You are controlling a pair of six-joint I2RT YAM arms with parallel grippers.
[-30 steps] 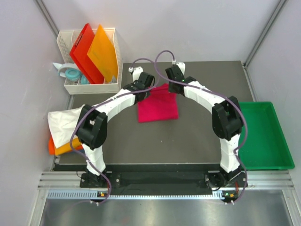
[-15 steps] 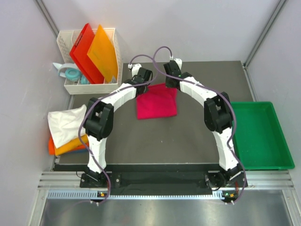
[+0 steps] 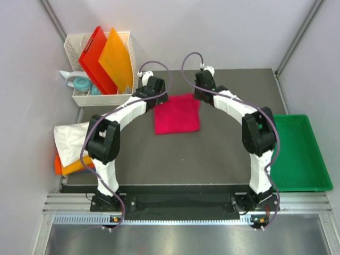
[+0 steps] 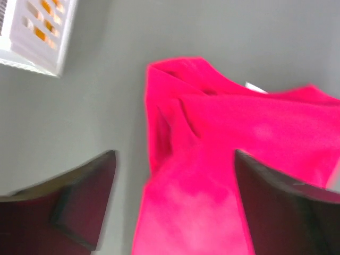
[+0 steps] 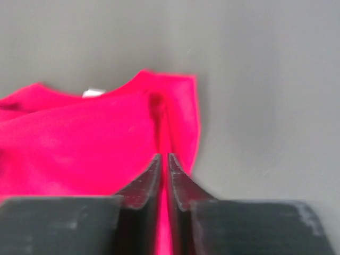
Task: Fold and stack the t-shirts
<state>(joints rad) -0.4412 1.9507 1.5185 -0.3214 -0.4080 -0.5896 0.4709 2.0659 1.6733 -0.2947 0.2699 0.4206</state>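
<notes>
A crimson-pink t-shirt lies folded into a rectangle on the dark table, with its neck edge toward the back. My left gripper hovers over the shirt's back left corner. It is open, with cloth showing between the spread fingers but not touched. My right gripper is above the back right corner and shut on nothing. A white t-shirt lies crumpled at the table's left edge on top of a folded orange one.
A white basket holding a red board and an orange board stands at the back left, with tape rolls inside it. A green tray sits off the table's right edge.
Both wrists have drawn back from the pink shirt toward the table's far edge. The left gripper went from shut to open, letting go of the cloth. The right opened briefly, then shut again.
</notes>
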